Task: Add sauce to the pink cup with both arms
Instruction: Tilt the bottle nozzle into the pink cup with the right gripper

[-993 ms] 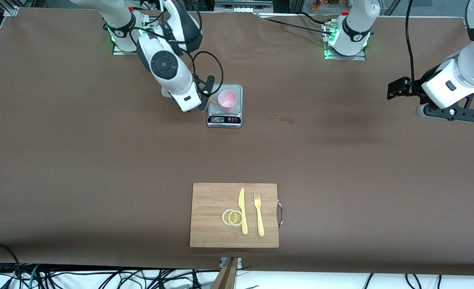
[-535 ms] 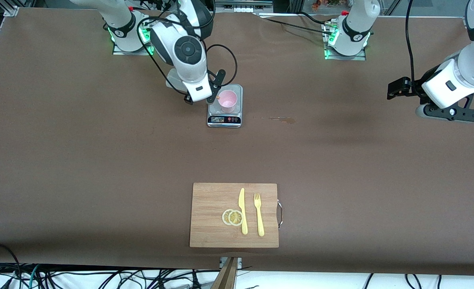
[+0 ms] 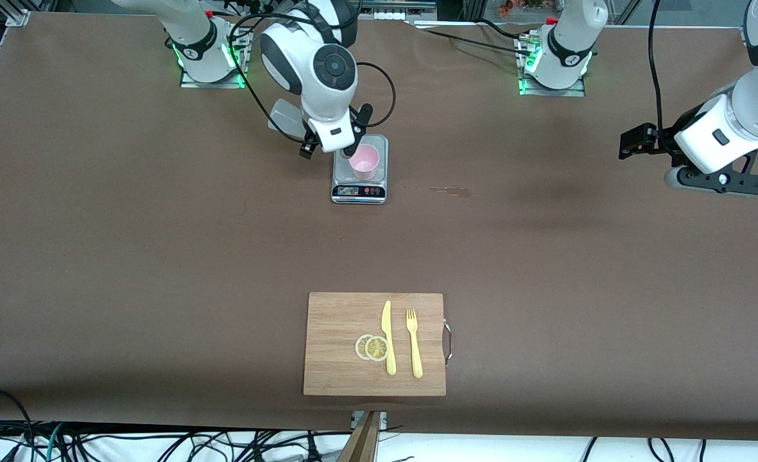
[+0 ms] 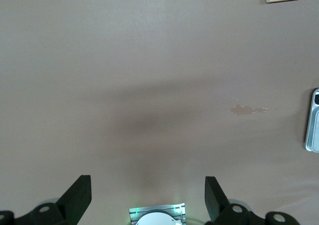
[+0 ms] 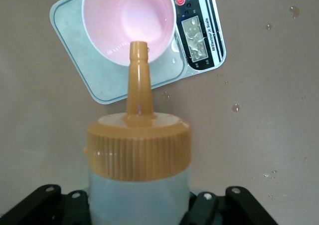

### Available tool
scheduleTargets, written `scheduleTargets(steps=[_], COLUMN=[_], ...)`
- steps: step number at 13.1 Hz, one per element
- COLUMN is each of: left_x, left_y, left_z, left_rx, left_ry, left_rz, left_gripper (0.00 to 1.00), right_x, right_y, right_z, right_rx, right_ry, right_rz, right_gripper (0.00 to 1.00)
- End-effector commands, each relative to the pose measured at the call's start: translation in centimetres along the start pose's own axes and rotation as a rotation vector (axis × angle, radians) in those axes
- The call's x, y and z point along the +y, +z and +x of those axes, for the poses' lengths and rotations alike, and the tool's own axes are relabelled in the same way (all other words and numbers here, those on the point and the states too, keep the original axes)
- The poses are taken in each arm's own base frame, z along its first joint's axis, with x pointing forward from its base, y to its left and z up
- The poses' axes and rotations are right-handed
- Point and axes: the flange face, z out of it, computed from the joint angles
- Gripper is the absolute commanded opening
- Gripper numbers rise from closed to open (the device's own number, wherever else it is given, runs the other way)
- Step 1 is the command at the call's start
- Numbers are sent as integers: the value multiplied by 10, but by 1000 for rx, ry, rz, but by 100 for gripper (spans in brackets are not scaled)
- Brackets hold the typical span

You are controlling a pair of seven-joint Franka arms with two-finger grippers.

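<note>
Right gripper (image 5: pixel 139 210) with sauce bottle (image 5: pixel 138 155), nozzle apparently over pink cup (image 5: pixel 128 23).

Orange-capped squeeze bottle (image 5: pixel 139 175) tilted, nozzle over upright pink cup (image 5: pixel 128 23) on scale (image 5: pixel 197 40)

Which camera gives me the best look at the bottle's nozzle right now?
Right wrist view: the orange nozzle stands mid-frame, its tip lined up with the pink cup on the scale. In the front view the right arm hides it. The left wrist view doesn't show it.
</note>
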Motion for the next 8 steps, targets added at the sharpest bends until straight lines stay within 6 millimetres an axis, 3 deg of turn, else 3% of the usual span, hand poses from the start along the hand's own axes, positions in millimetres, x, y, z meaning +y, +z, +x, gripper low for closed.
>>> scheduleTargets(steps=[1, 8], left_x=[-1, 0], left_y=[-5, -4], left_z=[4, 4], left_rx=[6, 5], left_ry=[-7, -6], left_rz=[8, 8], left_gripper=[100, 100], right_x=[-7, -6], right_y=[-7, -17], right_z=[14, 15], right_rx=[-61, -94], right_ry=[-9, -24], right_rz=[-42, -63], right_gripper=[5, 6])
